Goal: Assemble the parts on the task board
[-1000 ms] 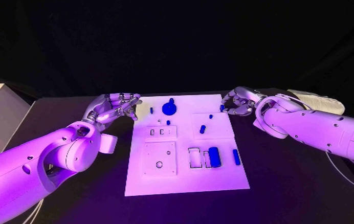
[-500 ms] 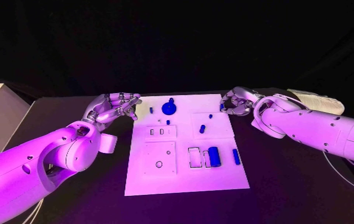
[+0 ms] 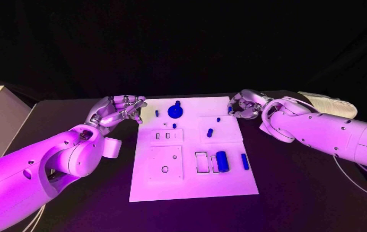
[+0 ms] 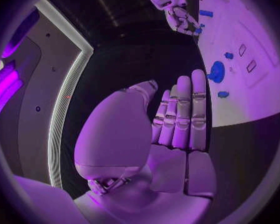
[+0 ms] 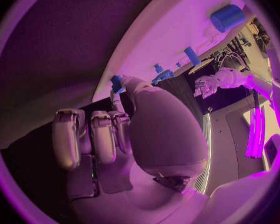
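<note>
Centrally task board (image 3: 229, 181) — blue parts (image 3: 221, 161) on it, hands flanking

Black table (image 3: 298, 189), white task board (image 3: 191, 184) lying on it

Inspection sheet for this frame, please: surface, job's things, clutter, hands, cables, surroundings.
Surface: black table, task board at its middle.
Job's things: blue parts on the board, among them a round part at the far end and a block nearer.
Clutter: pale bundle on the table's right side.
Hands: left hand at the board's left edge, holding nothing; right hand at the far right corner with a small blue part at its fingertips.
Cables: thin white ones by both arms.
Surroundings: dark backdrop.
</note>
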Motion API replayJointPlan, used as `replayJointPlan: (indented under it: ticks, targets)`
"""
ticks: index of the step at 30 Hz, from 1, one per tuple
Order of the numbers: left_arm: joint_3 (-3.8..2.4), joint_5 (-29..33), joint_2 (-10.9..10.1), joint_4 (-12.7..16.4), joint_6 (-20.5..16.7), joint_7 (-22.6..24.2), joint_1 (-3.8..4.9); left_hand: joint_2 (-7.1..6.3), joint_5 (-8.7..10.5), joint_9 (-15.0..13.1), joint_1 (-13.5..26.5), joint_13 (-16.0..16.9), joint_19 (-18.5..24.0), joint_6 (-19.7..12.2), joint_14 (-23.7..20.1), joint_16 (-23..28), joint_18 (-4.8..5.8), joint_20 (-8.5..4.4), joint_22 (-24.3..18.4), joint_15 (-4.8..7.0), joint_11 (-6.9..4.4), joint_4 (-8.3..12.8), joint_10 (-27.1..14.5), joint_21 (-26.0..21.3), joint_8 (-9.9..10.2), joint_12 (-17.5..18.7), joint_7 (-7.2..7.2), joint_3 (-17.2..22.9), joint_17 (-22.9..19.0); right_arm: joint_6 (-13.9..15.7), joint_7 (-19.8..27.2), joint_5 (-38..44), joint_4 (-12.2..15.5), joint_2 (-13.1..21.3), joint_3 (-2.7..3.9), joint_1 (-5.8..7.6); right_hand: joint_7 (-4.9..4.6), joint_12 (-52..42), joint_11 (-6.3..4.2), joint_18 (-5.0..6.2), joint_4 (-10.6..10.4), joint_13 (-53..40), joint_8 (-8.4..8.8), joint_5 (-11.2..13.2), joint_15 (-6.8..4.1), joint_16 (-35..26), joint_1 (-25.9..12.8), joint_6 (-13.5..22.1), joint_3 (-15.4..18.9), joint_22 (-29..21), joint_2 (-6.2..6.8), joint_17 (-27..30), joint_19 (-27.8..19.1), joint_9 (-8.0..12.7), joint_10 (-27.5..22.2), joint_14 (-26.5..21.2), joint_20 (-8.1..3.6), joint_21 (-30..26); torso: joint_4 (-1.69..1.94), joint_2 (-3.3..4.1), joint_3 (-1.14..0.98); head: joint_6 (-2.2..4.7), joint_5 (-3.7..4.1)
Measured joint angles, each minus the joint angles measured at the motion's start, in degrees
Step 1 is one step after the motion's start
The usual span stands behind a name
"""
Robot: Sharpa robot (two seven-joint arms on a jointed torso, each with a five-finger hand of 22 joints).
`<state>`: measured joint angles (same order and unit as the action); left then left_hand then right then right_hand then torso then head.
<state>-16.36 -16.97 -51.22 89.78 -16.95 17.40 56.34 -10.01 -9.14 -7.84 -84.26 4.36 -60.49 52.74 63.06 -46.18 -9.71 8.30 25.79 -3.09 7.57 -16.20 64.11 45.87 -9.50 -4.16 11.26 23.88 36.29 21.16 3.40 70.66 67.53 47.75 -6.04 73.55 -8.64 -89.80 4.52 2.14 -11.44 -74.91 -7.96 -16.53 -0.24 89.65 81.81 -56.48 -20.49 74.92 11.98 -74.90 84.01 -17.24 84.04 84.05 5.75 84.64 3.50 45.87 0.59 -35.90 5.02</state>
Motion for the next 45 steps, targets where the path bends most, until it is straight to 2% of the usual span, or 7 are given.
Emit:
replayJointPlan:
  ticks: [5,9,20,24,32,40,45]
  targets:
    - [0.0,0.0,0.0,0.0,0.0,0.0,0.0,0.0,0.0,0.0,0.0,0.0,0.0,0.0,-0.2,-0.2,0.0,0.0,0.1,-0.2,0.0,0.0,0.0,0.3,0.0,0.0,0.0,0.0,0.0,0.1,-0.1,0.0,0.0,-0.1,0.05,-0.02,0.53,0.0,-0.86,0.0,0.3,0.0,-1.16,0.0,-0.43,0.0,0.4,-1.8,-1.7,0.0,-1.04,0.0,0.1,-0.1,-0.2,-0.2,-0.57,0.0,0.0,0.0,-0.01,-0.04,0.0]
    - [0.0,0.0,0.0,0.0,0.0,0.0,0.0,0.0,0.0,0.0,0.0,0.0,0.0,0.0,-0.2,-0.2,0.0,0.0,0.1,-0.2,0.0,0.0,0.0,0.4,0.0,0.0,0.0,0.0,0.0,0.5,-0.1,-0.1,0.1,-0.2,0.08,-0.02,1.11,0.0,-1.45,0.0,0.7,0.0,-2.33,1.4,-0.93,0.0,0.2,-2.5,-3.5,0.0,-1.83,0.0,0.1,-0.3,0.0,-0.1,-1.0,0.0,-0.01,-0.01,-0.02,-0.1,-0.03]
    - [0.0,0.0,-0.1,0.0,0.0,0.0,-0.03,0.0,0.0,0.0,0.0,0.0,0.0,0.0,-0.2,-0.2,0.0,0.0,0.1,-0.2,0.0,0.0,0.0,0.4,0.0,0.0,0.0,0.0,0.0,1.9,-0.1,-0.2,1.5,-0.1,0.0,-0.19,1.12,0.0,-1.46,0.01,1.4,0.0,-2.92,1.6,-1.0,0.0,0.5,-2.5,-4.7,0.0,-2.59,0.0,0.0,-0.3,0.0,0.0,-1.27,0.0,0.0,-0.05,-0.02,-0.22,-0.2]
    - [0.0,0.0,-0.1,0.0,0.0,0.0,-0.05,0.0,0.0,0.0,0.0,0.0,0.0,0.0,-0.2,-0.2,0.0,0.0,0.2,-0.2,0.0,0.0,0.0,0.4,0.0,0.0,0.0,0.0,0.0,2.6,-0.5,-0.2,3.5,0.2,0.06,0.09,1.13,0.0,-1.61,0.0,1.4,0.0,-2.93,1.7,-1.0,0.0,0.4,-2.5,-4.7,0.0,-2.66,0.0,0.1,-0.3,-0.2,0.0,-1.36,0.0,-0.12,-0.1,0.0,-0.12,-0.4]
    - [0.0,0.0,-0.1,-0.1,0.0,0.0,-0.06,0.0,0.0,0.0,0.0,0.0,0.0,0.0,-0.2,-0.2,0.0,0.0,0.2,-0.2,0.0,0.2,0.0,0.4,0.0,0.0,0.0,0.2,0.0,4.3,-4.7,0.8,9.8,0.5,0.44,2.87,1.22,0.0,-1.64,0.0,2.3,0.0,-2.93,1.6,-1.0,0.0,0.4,-2.4,-5.5,0.0,-2.65,0.0,0.1,-0.3,-0.2,0.0,-1.36,0.0,-0.27,-0.4,0.21,-0.19,-0.83]
    - [0.0,0.0,0.1,-0.4,0.0,-0.1,-0.06,0.0,0.0,0.0,0.0,0.0,0.0,0.0,-0.2,-0.2,0.0,0.0,0.2,-0.2,0.0,0.2,0.0,0.4,0.0,0.0,0.0,0.2,0.0,5.3,-10.6,2.8,16.2,-2.6,0.39,3.38,1.32,0.0,-1.64,0.0,2.8,0.0,-2.93,1.1,-1.0,0.0,0.4,-2.3,-6.1,0.0,-2.63,0.0,0.1,-0.3,-0.2,0.0,-1.35,0.0,-0.23,-0.72,0.44,-0.47,-1.63]
    - [0.0,0.0,0.4,-0.4,-0.1,-0.3,-0.06,0.0,0.0,0.0,0.0,0.0,0.0,0.0,-0.2,-0.2,0.0,0.0,0.3,-0.2,0.0,0.1,0.0,0.5,0.0,0.0,0.0,0.2,0.0,5.4,-14.3,4.5,19.4,-5.9,0.11,2.98,1.32,0.0,-1.64,0.01,3.0,0.0,-2.93,0.9,-1.0,0.0,0.4,-2.3,-6.3,0.0,-2.63,0.0,0.1,-0.3,-0.2,0.0,-1.35,0.0,-0.31,-0.8,0.55,-0.58,-2.1]
